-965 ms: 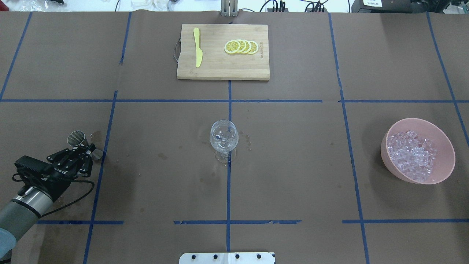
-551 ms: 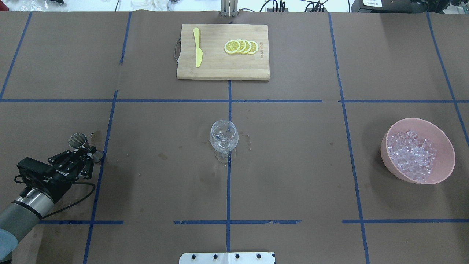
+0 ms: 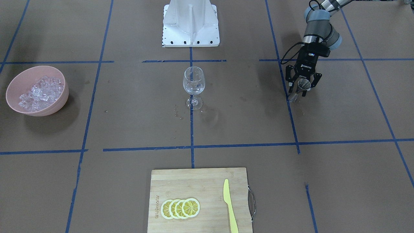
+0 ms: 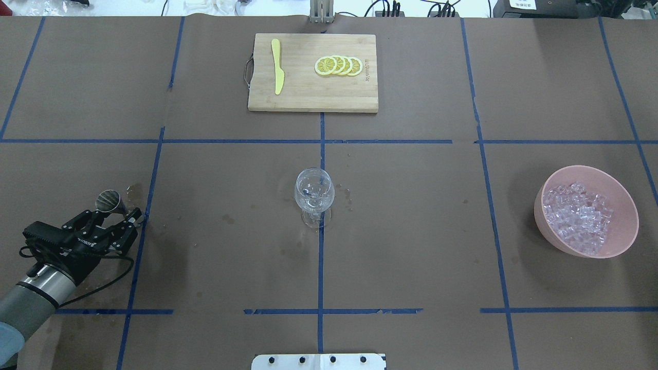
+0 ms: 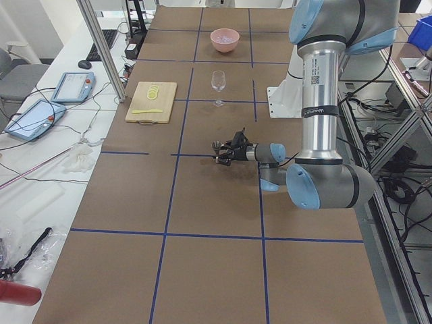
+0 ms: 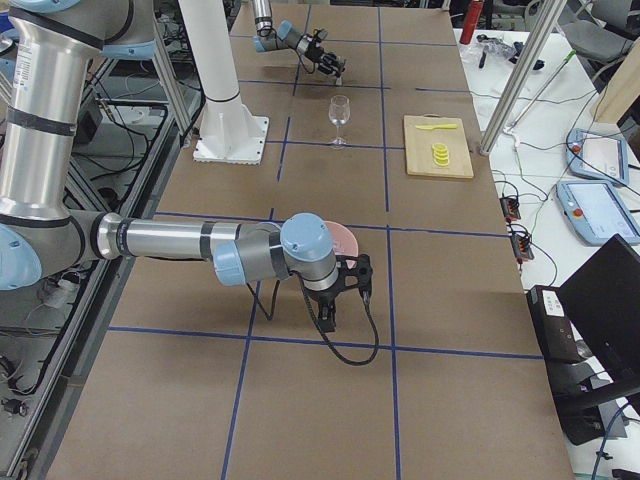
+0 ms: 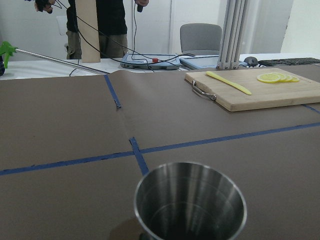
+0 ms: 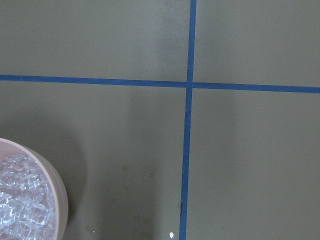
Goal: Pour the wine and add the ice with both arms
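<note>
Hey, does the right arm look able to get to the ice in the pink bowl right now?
Probably yes. The right-side view shows the right tool hanging close beside the pink bowl, and the ice lies uncovered in its open top with nothing in between.

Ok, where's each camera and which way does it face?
Front-facing: across the table, facing the robot; white base, left arm.
Overhead: behind the robot, looking forward and down; left arm.
Exterior left: table's left end, looking along it; left arm large.
Exterior right: opposite end; right arm large.
Left wrist: low, facing metal cup; no body.
Right wrist: straight down beside pink bowl; no body.
Front-facing and overhead share the wine glass.
</note>
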`<state>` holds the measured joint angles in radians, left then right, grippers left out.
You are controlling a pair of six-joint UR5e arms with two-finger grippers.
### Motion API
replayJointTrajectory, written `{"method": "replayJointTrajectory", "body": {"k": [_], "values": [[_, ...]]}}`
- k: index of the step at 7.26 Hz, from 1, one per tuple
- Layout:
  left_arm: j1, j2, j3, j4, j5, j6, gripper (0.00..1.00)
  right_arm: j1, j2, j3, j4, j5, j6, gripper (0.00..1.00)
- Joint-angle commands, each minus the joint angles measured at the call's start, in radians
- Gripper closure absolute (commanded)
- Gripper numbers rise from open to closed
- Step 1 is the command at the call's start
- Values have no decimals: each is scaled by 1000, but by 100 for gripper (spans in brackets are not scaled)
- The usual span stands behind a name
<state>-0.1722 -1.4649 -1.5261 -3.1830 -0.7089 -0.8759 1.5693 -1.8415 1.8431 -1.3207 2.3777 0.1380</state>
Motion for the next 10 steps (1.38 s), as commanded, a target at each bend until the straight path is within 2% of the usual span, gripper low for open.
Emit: {"method": "replayJointTrajectory", "body": {"k": [1, 2, 4, 5, 6, 7, 8, 10], "values": [[-3, 5, -32, -6, 14, 0, 0, 0, -1, 2, 0, 0, 0, 0], [-3, 5, -52, -9, 93, 2, 0, 0, -1, 1, 0, 0, 0, 0], [-4, 9, -88, -26, 185, 12, 0, 0, -1, -1, 0, 0, 0, 0], [-4, 9, -88, -70, 234, 70, 0, 0, -1, -1, 0, 0, 0, 0], [-4, 9, -91, -147, 245, 159, 0, 0, -1, -1, 0, 0, 0, 0], [-6, 12, -112, -179, 203, 229, 0, 0, -1, 1, 0, 0, 0, 0], [-45, 41, -114, -178, 45, 233, 0, 0, -1, 1, 0, 0, 0, 0], [-300, 48, -114, -82, -332, 257, 0, 0, -1, 1, 0, 0, 0, 0]]}}
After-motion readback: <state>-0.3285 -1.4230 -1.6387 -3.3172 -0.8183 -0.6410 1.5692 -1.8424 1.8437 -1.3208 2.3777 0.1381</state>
